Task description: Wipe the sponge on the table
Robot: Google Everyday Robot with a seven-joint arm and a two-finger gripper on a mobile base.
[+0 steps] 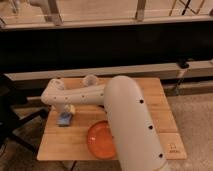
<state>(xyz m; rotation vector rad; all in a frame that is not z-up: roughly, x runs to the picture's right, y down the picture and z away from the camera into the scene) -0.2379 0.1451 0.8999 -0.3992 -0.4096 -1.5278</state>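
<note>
**Materials and shapes.** The table (156, 94) has a rectangular top of light wood with the plank grain running left to right. The sponge (64, 120) is a small, soft-looking, light-blue block. It lies flat on the top near the left edge, about midway between the far and near edges. The orange bowl (98, 144) is round and smooth-surfaced and much larger than the sponge. It sits at the near edge, left of centre, partly hidden by the arm (127, 117). The arm is a thick, white, rounded shell with small dark dots along it.

**Gripper.** The gripper (67, 110) is under the arm's left end, directly over the sponge and in contact with or just above its far side. It is closed; whether it is gripping the sponge cannot be told.

**Edges and open room.** Bare wood shows between the sponge and the left edge, at the near-left corner, and along the right side up to the far-right corner. A small printed mark (173, 148) sits near the near-right corner.

**Surroundings.** A grey speckled floor (196, 120) lies to the right. A dark panel (110, 47) runs behind the far edge.
</note>
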